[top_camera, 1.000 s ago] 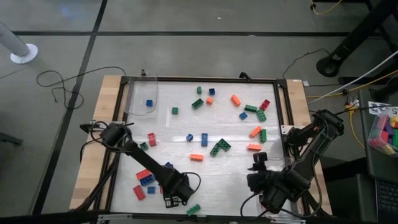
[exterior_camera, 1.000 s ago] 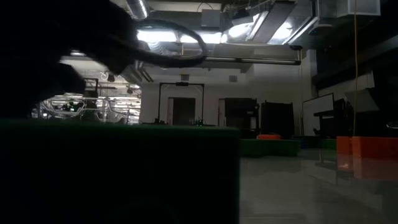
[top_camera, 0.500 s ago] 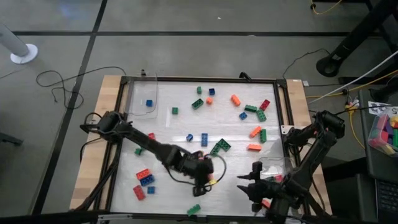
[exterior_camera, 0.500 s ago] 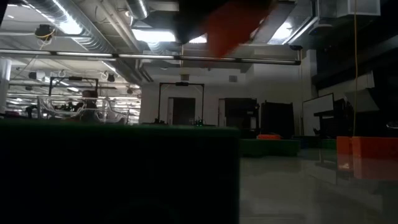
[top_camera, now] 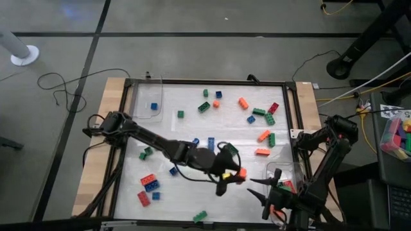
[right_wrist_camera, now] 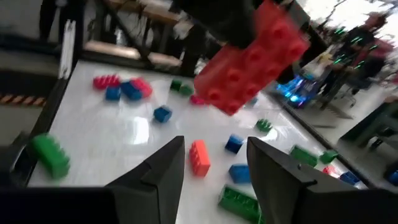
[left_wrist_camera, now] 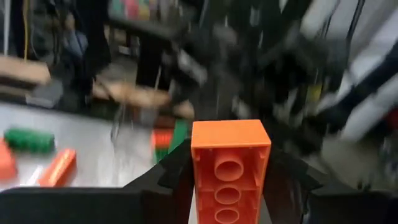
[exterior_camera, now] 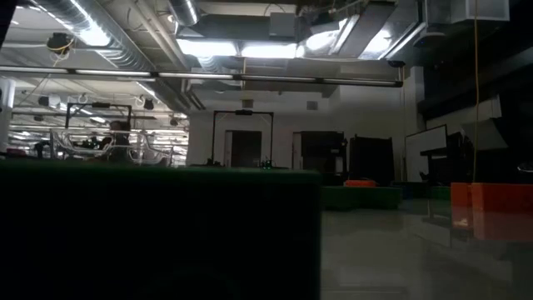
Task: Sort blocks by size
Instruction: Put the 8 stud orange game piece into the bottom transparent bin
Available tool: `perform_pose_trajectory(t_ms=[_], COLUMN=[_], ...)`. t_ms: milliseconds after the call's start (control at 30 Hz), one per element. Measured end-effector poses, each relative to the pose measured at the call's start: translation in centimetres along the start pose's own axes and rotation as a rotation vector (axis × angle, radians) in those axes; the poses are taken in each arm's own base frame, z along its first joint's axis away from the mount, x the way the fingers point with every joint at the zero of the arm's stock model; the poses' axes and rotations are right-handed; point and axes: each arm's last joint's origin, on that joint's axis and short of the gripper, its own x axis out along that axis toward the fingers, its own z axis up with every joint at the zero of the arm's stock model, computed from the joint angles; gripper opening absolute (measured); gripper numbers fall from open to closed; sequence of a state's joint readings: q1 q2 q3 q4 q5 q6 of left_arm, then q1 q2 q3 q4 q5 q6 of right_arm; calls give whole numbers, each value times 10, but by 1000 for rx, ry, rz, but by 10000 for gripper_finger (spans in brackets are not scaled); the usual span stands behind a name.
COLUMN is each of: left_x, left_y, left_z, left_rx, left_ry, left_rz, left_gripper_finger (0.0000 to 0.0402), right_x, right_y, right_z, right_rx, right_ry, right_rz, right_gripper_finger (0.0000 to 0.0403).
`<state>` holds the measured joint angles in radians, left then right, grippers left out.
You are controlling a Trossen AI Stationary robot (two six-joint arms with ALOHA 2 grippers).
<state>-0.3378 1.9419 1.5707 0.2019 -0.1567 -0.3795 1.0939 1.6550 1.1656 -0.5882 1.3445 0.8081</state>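
Blocks [top_camera: 259, 111] glossy studded plastic; table [top_camera: 192, 131] smooth glossy white, bare wood edge strips, black metal frame.

The left arm [top_camera: 154, 144] lies slantwise across the middle of the counter [top_camera: 192, 135], from its left edge to the near right, barring any straight pass from the near half to the far half there. Its gripper [top_camera: 232, 176], clamped on an orange brick [left_wrist_camera: 229, 168], sits close to the right gripper [top_camera: 266, 192] at the near right corner, with little room between them. Loose blocks [top_camera: 260, 115] crowd the far right quarter. A clear tray [top_camera: 149, 101] takes the far left corner. Bare counter lies left of centre and along the near edge, broken by a red and blue cluster [top_camera: 149, 186] and a green brick [top_camera: 200, 216].
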Motion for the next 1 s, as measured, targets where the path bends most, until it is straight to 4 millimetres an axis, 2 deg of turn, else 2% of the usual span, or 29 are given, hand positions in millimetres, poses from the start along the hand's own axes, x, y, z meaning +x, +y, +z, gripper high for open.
perform_pose_trajectory(t_ms=[167, 367, 467, 633, 1000], left_x=[0, -2, -3, -3, -5], left_y=[4, 7, 8, 9, 13], left_z=[19, 35, 38, 38, 46], left_rx=[-99, -137, -139, -92, -71], left_ry=[-173, -309, -341, -337, -390], left_rz=[-13, -50, -59, -48, -52], left_gripper_finger=[139, 140, 140, 140, 140], right_x=[0, 11, 24, 28, -6], right_y=[-3, -6, -7, -8, -7], right_z=[2, 6, 5, 11, 55], right_rx=[-49, -132, -160, -218, -344], right_ry=[-126, -113, -98, -87, -108], right_rz=[-126, -173, -213, -229, -161], right_gripper_finger=[172, 172, 172, 172, 172])
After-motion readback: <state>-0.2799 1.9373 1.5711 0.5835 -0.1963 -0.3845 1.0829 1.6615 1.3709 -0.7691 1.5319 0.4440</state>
